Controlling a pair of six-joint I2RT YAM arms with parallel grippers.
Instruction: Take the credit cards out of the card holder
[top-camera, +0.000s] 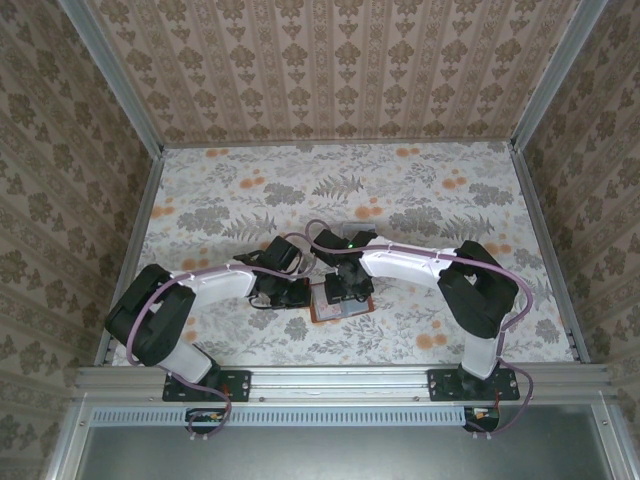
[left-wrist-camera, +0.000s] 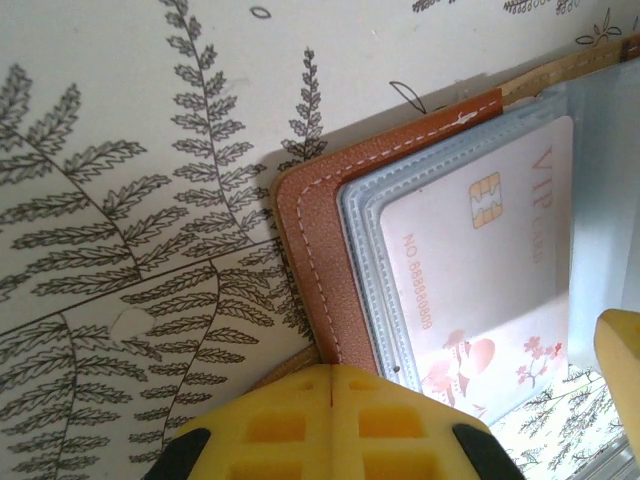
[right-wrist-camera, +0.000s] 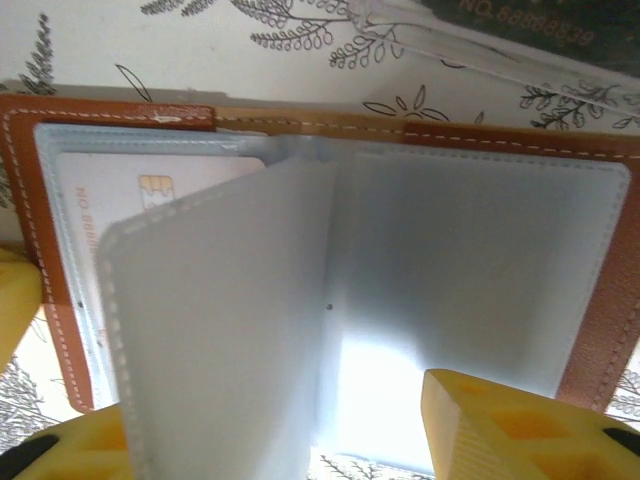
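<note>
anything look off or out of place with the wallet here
One clear sleeve page stands half-turned up from the open card holder instead of lying flat. A pale card sits in a pocket, and a dark card lies outside, beyond the holder's far edge. Nothing looks damaged.

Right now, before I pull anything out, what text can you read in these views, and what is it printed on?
"VIP": on the pale card sitting in a slot of the card holder; a fainter word beside it is too faint to read.
"NO 8888...": along the same card's edge; the last digits are unclear.
"NO. 888...": gold print on the dark card beyond the holder; the remaining digits are blurred.
</note>
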